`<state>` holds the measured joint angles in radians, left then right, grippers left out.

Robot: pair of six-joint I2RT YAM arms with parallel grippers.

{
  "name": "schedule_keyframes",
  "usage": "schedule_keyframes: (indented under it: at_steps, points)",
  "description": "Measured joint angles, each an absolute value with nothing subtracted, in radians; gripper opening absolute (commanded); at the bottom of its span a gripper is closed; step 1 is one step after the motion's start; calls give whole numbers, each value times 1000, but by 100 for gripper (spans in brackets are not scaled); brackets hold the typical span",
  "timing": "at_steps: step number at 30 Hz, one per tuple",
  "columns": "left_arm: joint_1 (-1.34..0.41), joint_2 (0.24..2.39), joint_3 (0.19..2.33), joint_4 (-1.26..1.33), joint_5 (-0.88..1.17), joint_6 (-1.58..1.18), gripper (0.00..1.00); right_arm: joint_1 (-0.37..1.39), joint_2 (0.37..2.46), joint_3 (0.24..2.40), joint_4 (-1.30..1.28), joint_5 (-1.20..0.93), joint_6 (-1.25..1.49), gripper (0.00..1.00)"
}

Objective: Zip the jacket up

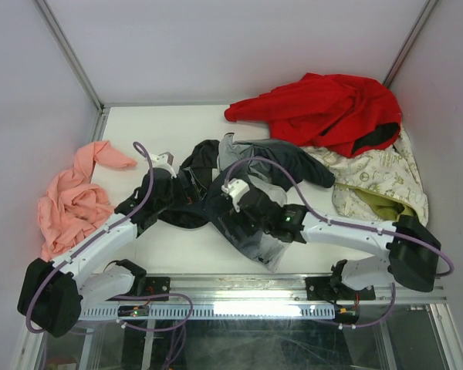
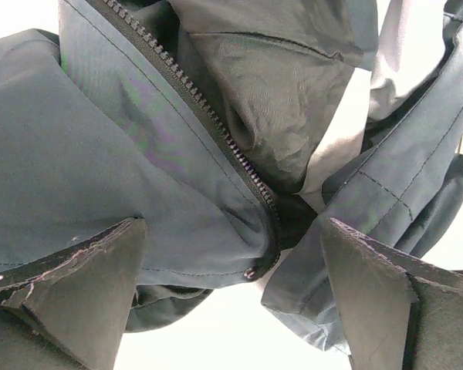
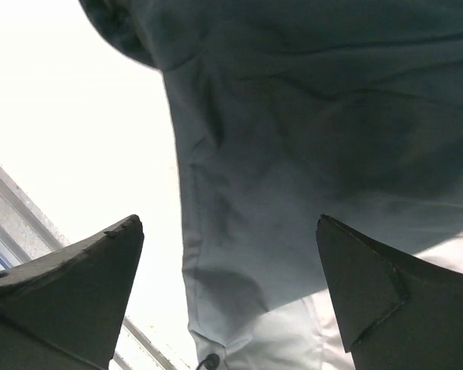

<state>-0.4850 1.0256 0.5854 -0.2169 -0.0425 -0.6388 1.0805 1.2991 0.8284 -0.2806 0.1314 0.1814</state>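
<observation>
Overhead, the jacket (image 1: 239, 200) lies crumpled in the middle of the white table (image 1: 162, 123), its dark charcoal and light grey panels folded over one another, between the two arms. The left gripper (image 1: 163, 166) sits at the jacket's left edge and the right gripper (image 1: 235, 193) is over the middle of the heap; from this height neither pincer's spread can be read. A red garment (image 1: 324, 112) lies at the far right of the table, with a cream patterned cloth (image 1: 378, 181) just nearer than it and touching it, and a pink cloth (image 1: 73, 200) is bunched at the left edge, apart from the jacket. Next, the left wrist camera shows the left gripper spread wide, its two dark fingers (image 2: 85, 277) far apart and gripping nothing. Jacket fabric fills the space beyond them. The zipper (image 2: 193, 100) runs diagonally from the upper left down to the centre, its teeth along one edge of a dark panel, and ends near a small metal snap (image 2: 250, 273) on the fold below. Light grey fabric shows to the right of the zipper. Lastly, the right wrist camera shows the right gripper (image 3: 228, 231) also wide open and clamped on nothing, with a smooth dark panel of the jacket lying beyond the gap. Bare bright table shows to the left, and a metal rail (image 3: 15, 223) crosses the lower left corner.
</observation>
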Motion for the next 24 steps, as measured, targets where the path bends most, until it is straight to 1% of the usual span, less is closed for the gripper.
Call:
schedule_keyframes:
  at_steps: [3,6,10,13,14,15,20,24]
  points:
    - [-485,1037,585,-212,-39,-640,99,1137,1362,822,-253,167,196,99]
    - [-485,1044,585,-207,-35,-640,99,1159,1448,822,-221,211,217,99]
    - [-485,1045,585,-197,-28,-640,99,1160,1565,822,-205,282,247,93]
    - [-485,1045,578,-186,-26,-641,99,1161,1591,822,-204,328,257,78]
    - [-485,1045,574,-184,-26,-641,99,1162,1591,822,-204,347,261,71]
    - [-485,1045,569,-184,-26,-643,99,1162,1591,822,-202,369,264,61]
    - [-485,1040,552,-179,-25,-646,99,1144,1585,822,-207,442,260,1]
    - [-485,1013,552,-179,-25,-646,99,1095,1503,822,-243,473,241,0]
